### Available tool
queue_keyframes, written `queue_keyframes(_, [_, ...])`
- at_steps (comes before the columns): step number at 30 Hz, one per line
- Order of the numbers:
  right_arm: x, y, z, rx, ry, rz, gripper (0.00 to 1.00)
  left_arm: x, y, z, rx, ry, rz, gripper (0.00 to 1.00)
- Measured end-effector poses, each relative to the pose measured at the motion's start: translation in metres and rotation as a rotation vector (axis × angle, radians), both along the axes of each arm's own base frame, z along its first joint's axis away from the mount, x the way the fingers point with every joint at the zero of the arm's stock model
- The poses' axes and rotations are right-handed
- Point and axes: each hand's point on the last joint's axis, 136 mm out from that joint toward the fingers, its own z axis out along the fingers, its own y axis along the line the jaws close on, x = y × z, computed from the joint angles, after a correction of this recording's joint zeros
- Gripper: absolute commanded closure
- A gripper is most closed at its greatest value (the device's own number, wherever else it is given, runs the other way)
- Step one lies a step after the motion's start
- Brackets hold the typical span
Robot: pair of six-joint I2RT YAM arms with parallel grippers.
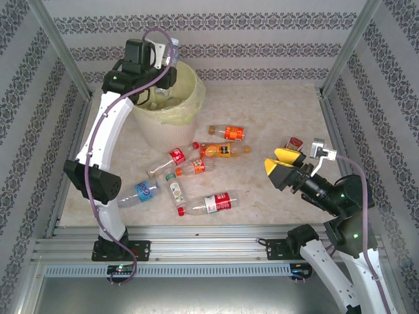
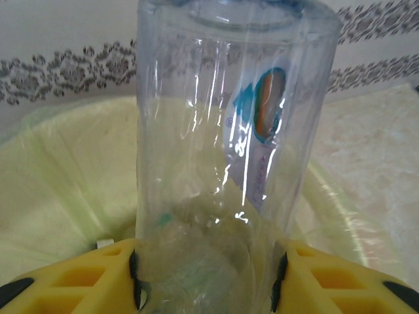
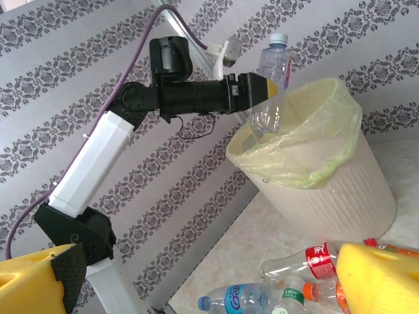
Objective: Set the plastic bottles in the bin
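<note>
Gripping one bottle [image 2: 222, 131] with the left gripper [image 2: 208, 278], cap up over the bin [image 1: 190, 88]; not yet dropped. Left to collect: seven bottles [image 1: 196, 169] loose on the table [image 1: 275, 104]. Farther right, spread wide and empty: right gripper [image 1: 282, 167]. Half hidden behind it, a red thing [image 1: 294, 142], maybe another. Cannot make out bin contents.

Probably a robotics lab cell: marble-look tabletop [image 1: 275, 111] inside an aluminium-profile frame [image 1: 196, 247] with damask-wallpapered panels [image 1: 216, 26].
</note>
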Motion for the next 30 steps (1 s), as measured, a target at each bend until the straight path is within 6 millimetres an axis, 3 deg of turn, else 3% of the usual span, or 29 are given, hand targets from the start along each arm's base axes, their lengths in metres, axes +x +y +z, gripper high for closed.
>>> queue_keyframes(7, [0.005, -0.001, -0.007, -0.009, 0.031, -0.019, 0.02, -0.001, 0.007, -0.020, 0.016, 0.054, 0.032, 0.44])
queue_keyframes(13, [0.010, -0.001, -0.011, -0.015, 0.052, -0.027, 0.02, -0.003, 0.009, -0.038, 0.029, 0.096, 0.044, 0.29])
queue_keyframes(18, [0.013, -0.002, -0.015, -0.019, 0.070, -0.042, 0.02, -0.010, 0.010, -0.031, 0.024, 0.085, 0.041, 0.15])
queue_keyframes(23, [0.018, -0.004, -0.024, -0.031, 0.108, -0.062, 0.02, -0.028, 0.008, -0.008, -0.006, 0.041, 0.013, 0.02])
queue_keyframes(30, [0.035, -0.002, -0.052, -0.069, 0.217, -0.087, 0.02, -0.067, -0.004, 0.013, -0.046, -0.027, -0.112, 0.00])
